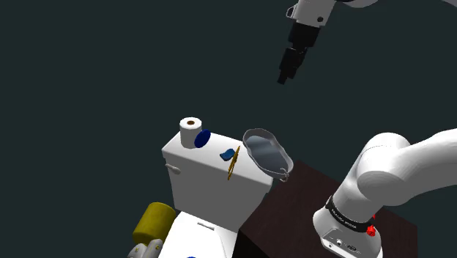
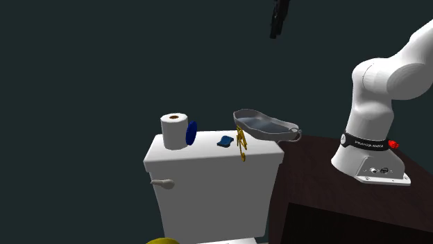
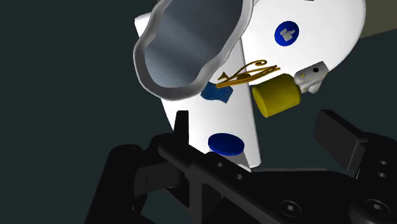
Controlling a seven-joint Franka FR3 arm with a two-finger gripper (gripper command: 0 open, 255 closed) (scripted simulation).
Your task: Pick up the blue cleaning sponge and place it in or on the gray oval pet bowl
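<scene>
**A:** Which step are you on?

**B:** The approach, I'd judge. My jaws hang high above the toilet tank lid (image 1: pixel 198 157), spread apart with nothing between them. The blue sponge (image 1: pixel 229 155) has not yet been touched.

**A:** Where does it lie?

**B:** Flat on the lid, a little past the middle toward the end that faces my stand (image 1: pixel 307 192). A toilet roll (image 1: pixel 191 132) and a blue disc (image 1: pixel 203 136) stand toward the opposite end, well apart from it. A gold trinket (image 1: pixel 233 164) lies just beside the sponge on the bowl's side. It may even touch the sponge, but from this height I cannot tell.

**A:** And the bowl?

**B:** The gray oval pet bowl (image 1: pixel 265 152) sits at the lid's end nearest the stand, and part of it overhangs that edge. It is empty. The sponge is near it but not touching, with the trinket between them.

**A:** What does the next move call for?

**B:** A long descent first, with the jaws brought over the sponge. Then I'd turn the wrist so one finger lands on the disc side and neither comes down on the trinket. The sponge is small and low, so I'd go almost to the lid before closing, and close on the sponge alone.

**A:** After that?

**B:** A lift high enough to clear the bowl's rim, which stands above the lid. Then a short carry along the lid toward the stand end, and I let go over the bowl's hollow. Because the bowl overhangs the edge, I'd avoid bumping it.
</scene>
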